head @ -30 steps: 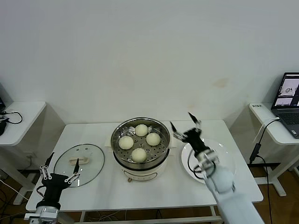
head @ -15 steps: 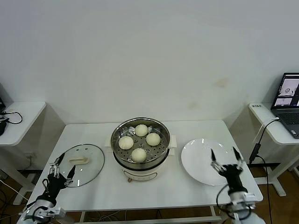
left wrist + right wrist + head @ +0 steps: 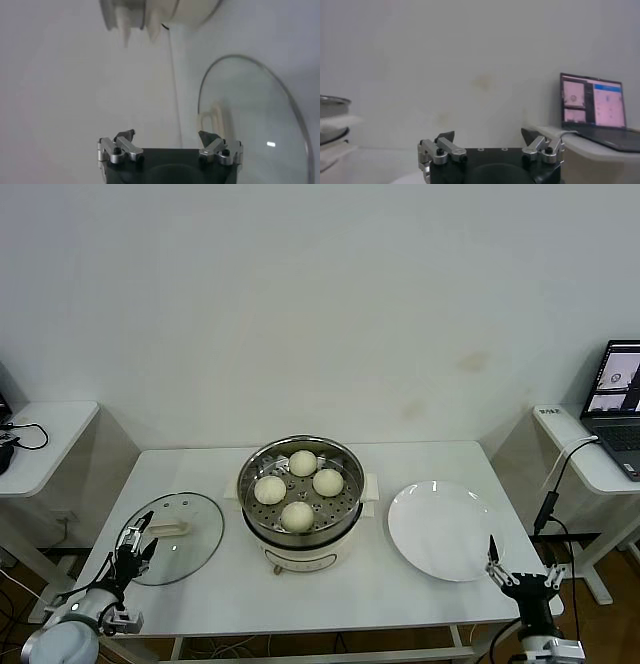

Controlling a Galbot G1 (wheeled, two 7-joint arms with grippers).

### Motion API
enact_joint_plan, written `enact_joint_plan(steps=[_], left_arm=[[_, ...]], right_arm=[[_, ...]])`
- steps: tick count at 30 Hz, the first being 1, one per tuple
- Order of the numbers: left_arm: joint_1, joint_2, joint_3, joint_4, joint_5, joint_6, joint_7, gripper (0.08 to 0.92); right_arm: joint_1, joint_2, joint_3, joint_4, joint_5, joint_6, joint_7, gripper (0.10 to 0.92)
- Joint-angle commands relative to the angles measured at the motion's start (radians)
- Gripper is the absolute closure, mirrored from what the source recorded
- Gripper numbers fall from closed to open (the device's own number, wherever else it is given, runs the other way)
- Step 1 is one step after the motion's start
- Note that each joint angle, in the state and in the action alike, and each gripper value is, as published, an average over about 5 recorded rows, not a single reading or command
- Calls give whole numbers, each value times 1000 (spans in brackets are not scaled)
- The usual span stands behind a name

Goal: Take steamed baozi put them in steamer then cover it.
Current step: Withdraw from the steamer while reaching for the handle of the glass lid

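Several cream-white baozi [image 3: 297,515] sit on the perforated tray inside the steel steamer [image 3: 344,460] at the table's middle. The glass cover [image 3: 195,519] lies flat on the table left of the steamer, its cream handle [image 3: 169,530] facing up. My left gripper [image 3: 137,538] is open and empty at the cover's near-left edge. The left wrist view shows the gripper [image 3: 167,135] open, with the cover [image 3: 255,120] and the steamer's base [image 3: 185,12] beyond it. My right gripper [image 3: 522,569] is open and empty, low at the table's front right corner. It also shows open in the right wrist view [image 3: 487,134].
An empty white plate [image 3: 445,530] lies right of the steamer. A side desk with a laptop [image 3: 618,394] stands at the right; the laptop also shows in the right wrist view [image 3: 592,107]. Another side desk [image 3: 45,434] stands at the left.
My right arm pulled back from beside the steamer, over the plate, down to the table's front right corner. My left gripper sank lower by the cover's edge. The baozi and cover stayed put.
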Motion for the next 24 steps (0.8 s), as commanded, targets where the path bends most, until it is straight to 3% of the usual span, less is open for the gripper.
enact_joint_plan(steps=[1, 24], left_arm=[[-175, 13, 66, 184, 85, -6, 8, 177], [-356, -25, 165, 337, 84, -1, 17, 177]], right_arm=[[-36, 34, 30, -3, -11, 4, 3, 203], [-40, 54, 28, -29, -32, 10, 4, 203]])
